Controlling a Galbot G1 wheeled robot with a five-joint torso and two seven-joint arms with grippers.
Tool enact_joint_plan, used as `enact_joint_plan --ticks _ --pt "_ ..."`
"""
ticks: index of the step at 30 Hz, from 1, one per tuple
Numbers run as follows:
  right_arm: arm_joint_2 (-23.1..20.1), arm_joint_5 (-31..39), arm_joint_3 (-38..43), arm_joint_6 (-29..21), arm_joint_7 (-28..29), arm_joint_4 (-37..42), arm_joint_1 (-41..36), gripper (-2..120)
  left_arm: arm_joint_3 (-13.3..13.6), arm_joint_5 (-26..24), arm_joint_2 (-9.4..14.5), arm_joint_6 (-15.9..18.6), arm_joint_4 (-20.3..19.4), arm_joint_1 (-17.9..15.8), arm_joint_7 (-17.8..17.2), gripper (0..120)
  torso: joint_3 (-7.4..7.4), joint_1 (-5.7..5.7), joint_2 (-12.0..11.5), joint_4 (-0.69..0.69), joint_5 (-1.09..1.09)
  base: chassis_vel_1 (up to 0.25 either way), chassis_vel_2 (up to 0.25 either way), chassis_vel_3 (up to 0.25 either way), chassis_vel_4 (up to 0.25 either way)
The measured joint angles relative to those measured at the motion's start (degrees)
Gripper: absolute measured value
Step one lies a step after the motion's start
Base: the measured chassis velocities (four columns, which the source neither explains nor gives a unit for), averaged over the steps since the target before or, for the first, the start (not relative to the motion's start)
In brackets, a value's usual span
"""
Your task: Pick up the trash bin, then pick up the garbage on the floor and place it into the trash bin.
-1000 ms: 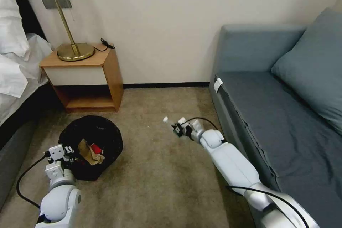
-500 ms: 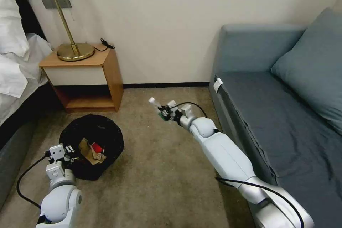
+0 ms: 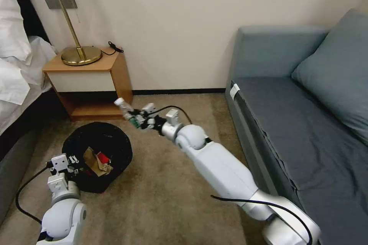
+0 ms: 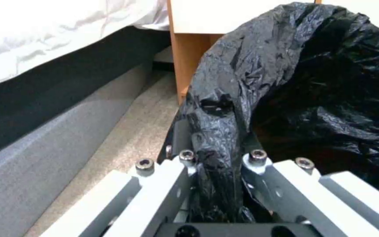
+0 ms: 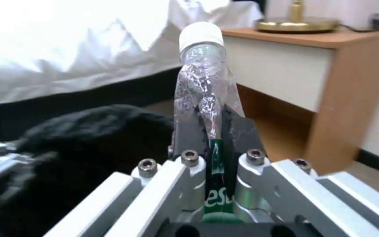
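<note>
The trash bin (image 3: 111, 141), round and lined with a crinkly black bag, sits at the lower left of the head view. My left gripper (image 3: 73, 162) is shut on its near rim; the left wrist view shows black plastic (image 4: 218, 138) pinched between the jaws. Inside lie crumpled tan paper (image 3: 92, 159) and a red-and-white wrapper (image 3: 103, 159). My right gripper (image 3: 138, 119) is shut on a small clear bottle (image 3: 124, 108) with a green label and white cap (image 5: 200, 33). It holds the bottle just past the bin's far right rim, above the carpet.
A wooden nightstand (image 3: 94, 84) with a brass lamp (image 3: 80, 55) stands just behind the bin. The bed (image 3: 15, 72) lies at the left. A blue-grey sofa (image 3: 306, 115) lines the right side. Open carpet (image 3: 172, 199) spreads between bin and sofa.
My right arm has swung left across the carpet, carrying the bottle from near the sofa to the bin's far rim. The left gripper and bin have stayed in place.
</note>
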Motion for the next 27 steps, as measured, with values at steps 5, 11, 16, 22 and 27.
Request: enact_joint_plan --ticks 5,11,16,22,27 --pt "1.58 0.04 -2.47 0.62 0.12 -0.78 -0.51 5 0.03 -0.01 0.0 0.1 -0.16 -0.15 -0.01 4 0.0 0.0 0.0 0.0 0.0 0.0 0.0 0.0 0.0" --pt "3.01 -0.81 -4.38 1.31 0.13 -2.09 -1.98 5 0.25 0.03 -0.28 0.12 0.08 -0.27 -0.03 4 0.0 0.0 0.0 0.0 0.01 0.0 0.0 0.0 0.0" --pt "3.47 -1.82 -5.95 2.06 0.32 -2.9 -3.14 5 0.75 0.24 -0.84 0.12 0.42 -0.57 -0.03 4 0.0 0.0 0.0 -0.01 0.01 0.0 0.0 0.0 0.0" --pt "3.99 -2.41 -7.57 2.29 2.92 -2.93 -4.39 5 0.78 0.12 -1.12 0.14 1.0 -0.82 -0.04 4 0.0 0.0 0.0 -0.01 0.01 0.0 0.0 0.0 0.0" --pt "4.39 -3.17 -7.95 2.0 4.03 -3.56 -5.04 14 0.88 0.01 -1.36 0.14 1.16 -0.78 -0.04 4 0.0 0.0 0.0 -0.01 0.01 0.0 0.0 0.0 0.0"
